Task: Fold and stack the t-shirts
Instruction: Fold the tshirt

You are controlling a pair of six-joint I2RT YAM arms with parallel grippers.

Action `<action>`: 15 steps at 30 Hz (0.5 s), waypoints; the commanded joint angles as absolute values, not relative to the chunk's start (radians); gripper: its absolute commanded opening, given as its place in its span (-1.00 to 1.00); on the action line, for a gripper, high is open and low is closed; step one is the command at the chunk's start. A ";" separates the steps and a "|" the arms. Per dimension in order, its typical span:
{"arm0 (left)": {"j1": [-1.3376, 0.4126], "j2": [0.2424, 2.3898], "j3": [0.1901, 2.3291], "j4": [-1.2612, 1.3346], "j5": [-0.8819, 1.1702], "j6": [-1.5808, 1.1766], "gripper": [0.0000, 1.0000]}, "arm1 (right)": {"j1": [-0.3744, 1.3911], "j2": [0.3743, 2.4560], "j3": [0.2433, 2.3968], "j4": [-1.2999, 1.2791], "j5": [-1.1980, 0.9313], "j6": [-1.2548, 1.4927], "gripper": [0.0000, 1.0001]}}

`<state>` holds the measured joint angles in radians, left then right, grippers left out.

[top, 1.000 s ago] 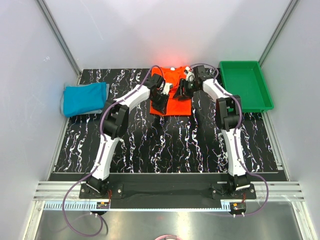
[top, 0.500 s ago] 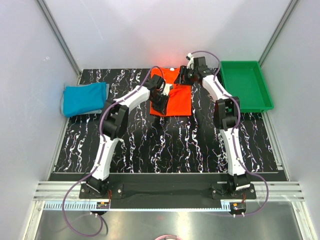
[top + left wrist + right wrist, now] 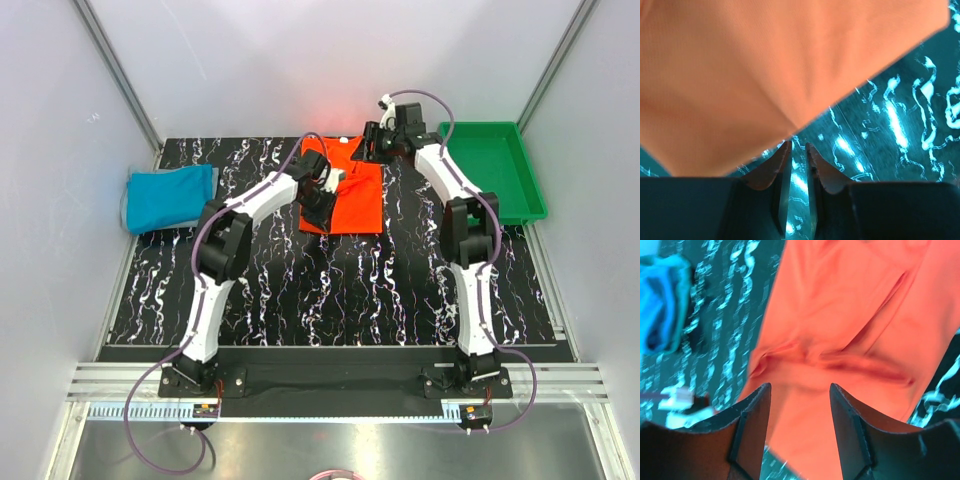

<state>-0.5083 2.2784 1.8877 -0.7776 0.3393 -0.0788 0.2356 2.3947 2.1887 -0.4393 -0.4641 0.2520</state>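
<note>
Two claws | left claw (image 3: 798, 144) a bare slit, tips at orange-red t-shirt (image 3: 352, 195) edge, pinch unclear | right claw (image 3: 800, 387) wide, empty, over it | shirt far-centre on bench (image 3: 330, 280)

This is a robotics lab test cell, not a home or shop. The black, white-veined bench (image 3: 340, 290) is boxed in by plain white panel walls (image 3: 60, 200) to its left, right and far side, held by bare aluminium struts (image 3: 118, 70) rising from its far corners. Two white-and-black robot arms (image 3: 215, 270) (image 3: 470, 270) are bolted to a black base plate (image 3: 330, 378) along the bench's near edge, with purple cables (image 3: 145, 420) looping from their bases. A slotted metal rail (image 3: 330, 410) runs just in front of that edge.
</note>
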 commanded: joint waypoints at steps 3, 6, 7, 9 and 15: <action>-0.543 2.123 1.792 -0.769 0.328 -0.081 -0.55 | 0.229 2.188 2.004 -0.456 -0.563 0.294 0.16; -0.564 2.073 1.730 -0.759 0.328 -0.089 -0.55 | 0.229 2.152 1.907 -0.469 -0.610 0.313 0.16; -0.566 2.054 1.727 -0.759 0.327 -0.090 -0.55 | 0.229 2.155 1.890 -0.471 -0.639 0.321 0.16; -0.565 2.042 1.739 -0.762 0.298 -0.087 -0.55 | 0.229 2.169 1.858 -0.474 -0.658 0.334 0.16; -0.517 2.072 1.867 -0.787 0.207 -0.041 0.74 | 0.229 2.264 1.850 -0.471 -0.675 0.357 0.15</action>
<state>-0.5564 2.1025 1.7813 -0.7982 0.2863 -0.0624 0.2329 2.2280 1.8427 -0.4694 -0.6331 0.3347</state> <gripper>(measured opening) 0.800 0.577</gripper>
